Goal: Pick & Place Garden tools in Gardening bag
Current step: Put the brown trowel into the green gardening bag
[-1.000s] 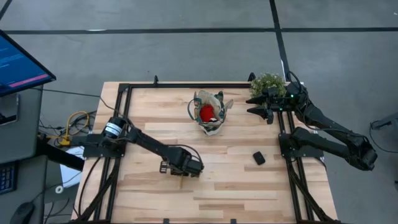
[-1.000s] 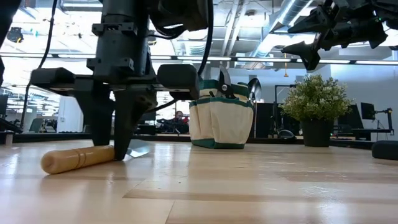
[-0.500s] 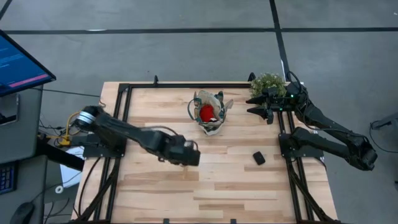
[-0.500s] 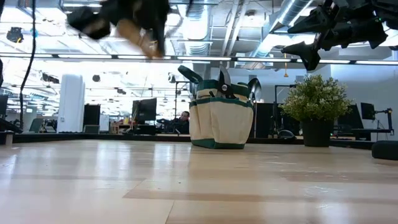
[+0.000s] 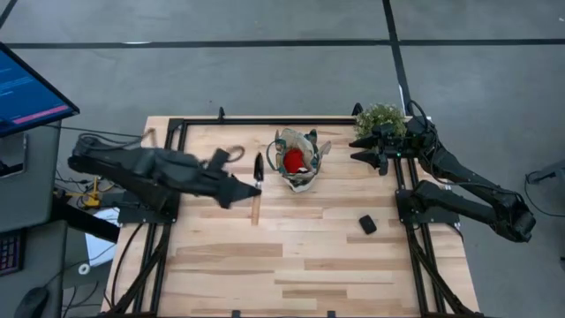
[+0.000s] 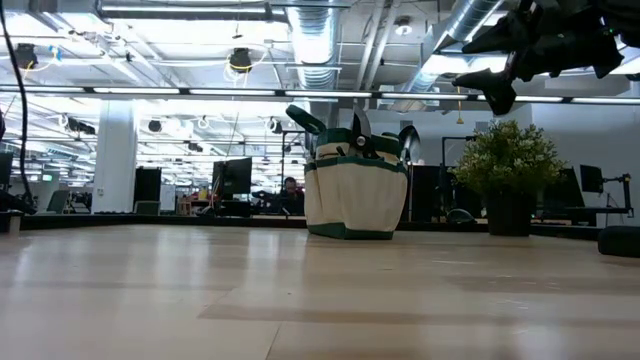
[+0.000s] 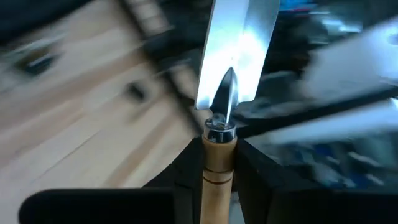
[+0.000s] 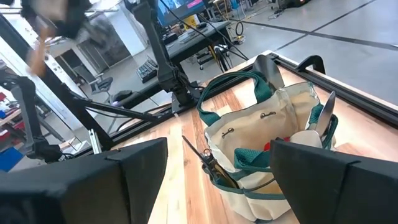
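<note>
The left gripper (image 5: 249, 189) was beside the gardening bag (image 5: 298, 164), gripping a trowel (image 5: 257, 190). A red glove (image 5: 294, 160) lay inside the bag. The right gripper (image 5: 365, 150) stood open near the potted plant (image 5: 380, 117).

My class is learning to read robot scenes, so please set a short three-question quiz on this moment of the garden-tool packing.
1. True or false: the right gripper is shut on the potted plant.
2. What does the left gripper hold? A) a watering can B) a trowel, by its wooden handle C) a hose nozzle
3. What red thing lies inside the gardening bag?

Key
1. False: it is open and holds nothing, beside the plant.
2. B
3. The red glove.
</note>
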`<state>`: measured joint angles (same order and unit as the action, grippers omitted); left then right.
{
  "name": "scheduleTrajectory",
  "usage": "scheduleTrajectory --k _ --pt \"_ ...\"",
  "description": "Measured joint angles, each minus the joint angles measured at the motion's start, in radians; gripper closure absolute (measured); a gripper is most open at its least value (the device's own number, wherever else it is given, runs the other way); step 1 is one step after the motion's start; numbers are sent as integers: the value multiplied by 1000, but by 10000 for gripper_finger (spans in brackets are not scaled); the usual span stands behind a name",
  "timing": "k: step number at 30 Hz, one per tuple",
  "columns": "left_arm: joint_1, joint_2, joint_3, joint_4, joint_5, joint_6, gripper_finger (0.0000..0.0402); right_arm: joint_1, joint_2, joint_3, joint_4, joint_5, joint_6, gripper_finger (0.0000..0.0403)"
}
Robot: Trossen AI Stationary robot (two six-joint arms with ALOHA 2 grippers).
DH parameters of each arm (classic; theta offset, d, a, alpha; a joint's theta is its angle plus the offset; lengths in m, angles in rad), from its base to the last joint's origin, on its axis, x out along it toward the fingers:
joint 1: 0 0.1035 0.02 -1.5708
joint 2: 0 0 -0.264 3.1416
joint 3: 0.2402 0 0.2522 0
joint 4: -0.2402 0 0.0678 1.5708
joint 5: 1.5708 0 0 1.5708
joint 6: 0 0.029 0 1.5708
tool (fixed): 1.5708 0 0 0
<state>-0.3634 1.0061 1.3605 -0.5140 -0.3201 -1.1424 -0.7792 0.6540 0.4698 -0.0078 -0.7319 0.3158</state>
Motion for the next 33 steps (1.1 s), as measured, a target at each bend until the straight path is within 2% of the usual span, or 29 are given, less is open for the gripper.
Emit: scheduleTrajectory --k 6,9,15,20,24,27,29,33 --pt "0 -87 1 306 116 243 338 0 0 0 0 33 35 138" --pt "0 -105 1 391 181 311 338 0 0 0 0 69 38 138" --pt "-1 -103 1 524 397 353 336 0 0 0 0 124 49 138" --pt "-3 -63 1 715 610 379 336 0 0 0 -4 131 53 138" --pt "-3 -41 1 738 694 386 336 0 1 0 -29 132 70 138" --pt "-2 -31 1 738 721 387 335 0 4 0 -49 134 71 138" --pt "2 -30 1 739 689 422 335 0 9 0 -49 135 71 138" --pt "14 -30 1 729 471 599 335 0 22 0 -48 135 71 138"
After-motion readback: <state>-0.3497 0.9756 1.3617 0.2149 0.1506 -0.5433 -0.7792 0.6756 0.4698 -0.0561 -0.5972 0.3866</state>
